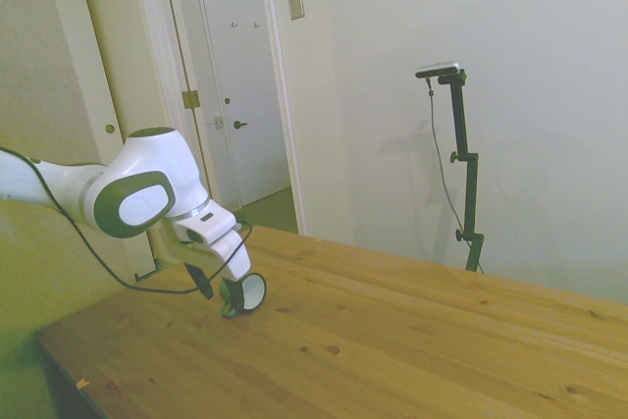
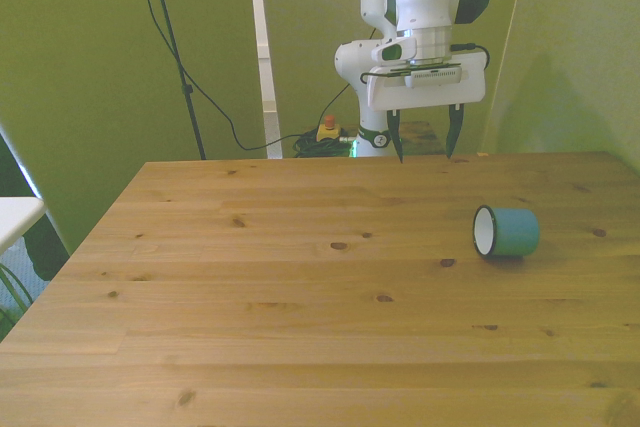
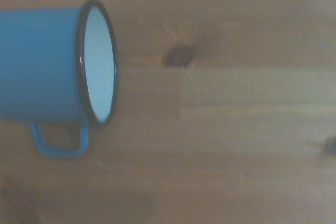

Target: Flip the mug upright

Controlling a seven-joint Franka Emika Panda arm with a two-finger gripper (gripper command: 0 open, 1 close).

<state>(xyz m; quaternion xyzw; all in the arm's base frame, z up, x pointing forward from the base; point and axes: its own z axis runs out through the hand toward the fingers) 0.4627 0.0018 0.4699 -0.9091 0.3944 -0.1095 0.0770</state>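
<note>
The mug point(image 2: 506, 232) lies on its side on the table point(image 2: 300, 317), toward the front view's right, its white mouth facing that view's left and its handle point(image 3: 59, 142) flat against the wood. The gripper point(image 2: 426, 136) hangs above the table's far edge, fingers spread apart and holding nothing, well apart from the mug.

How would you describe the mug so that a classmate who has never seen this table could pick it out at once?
Start at the wooden table and look towards the front view's right, below the open gripper. The mug lies there on its side: teal-green, white inside, dark rim, loop handle. Nothing else rests on the table.
</note>
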